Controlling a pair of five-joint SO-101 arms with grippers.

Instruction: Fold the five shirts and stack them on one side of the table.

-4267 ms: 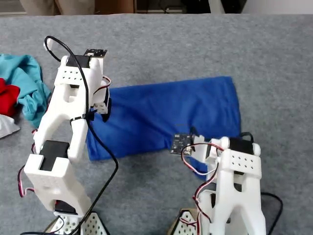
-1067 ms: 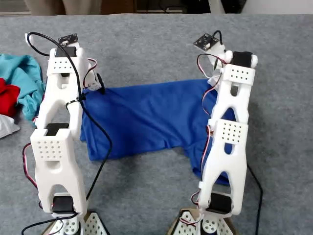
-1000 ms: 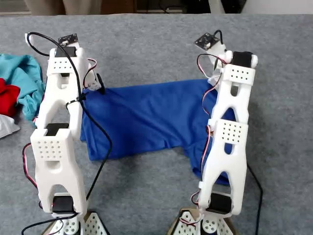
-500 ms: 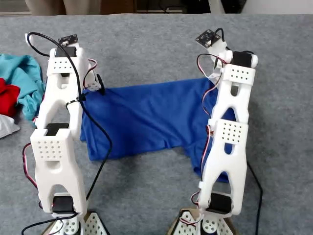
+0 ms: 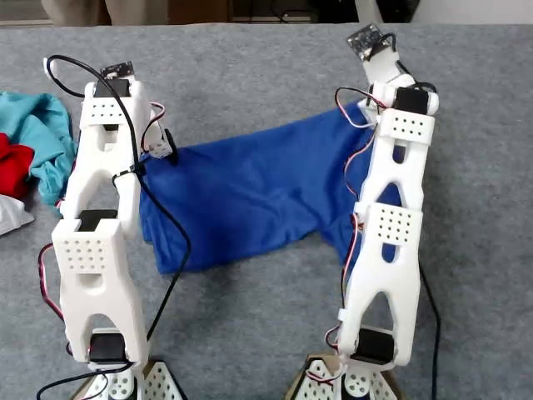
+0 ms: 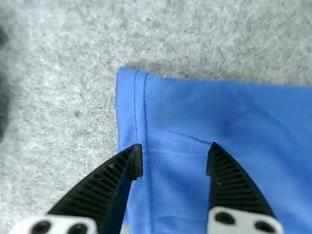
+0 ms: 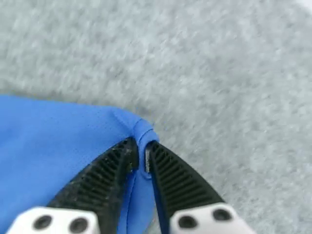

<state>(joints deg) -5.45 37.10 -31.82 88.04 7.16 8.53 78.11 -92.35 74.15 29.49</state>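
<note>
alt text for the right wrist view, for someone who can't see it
The right claw is shut on a corner of the blue shirt, a small fold of cloth pinched between its black ridged fingers. The grey table lies beyond the corner.

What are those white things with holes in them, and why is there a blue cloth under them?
Those are two robot arms, the left arm and the right arm, standing at a grey table. The big picture comes from a camera that looks down over the table. The two close-up pictures come from little cameras on the arms' wrists, so you see each arm's black fingers from just behind.

The blue cloth is a blue shirt spread between the arms. The right fingers are pinched shut on one corner and seem to lift it a little. The left fingers are open over the shirt's edge near another corner, not squeezing it.

At the side lie a teal shirt, a red cloth and a white cloth. The arms' job is folding shirts.
</note>
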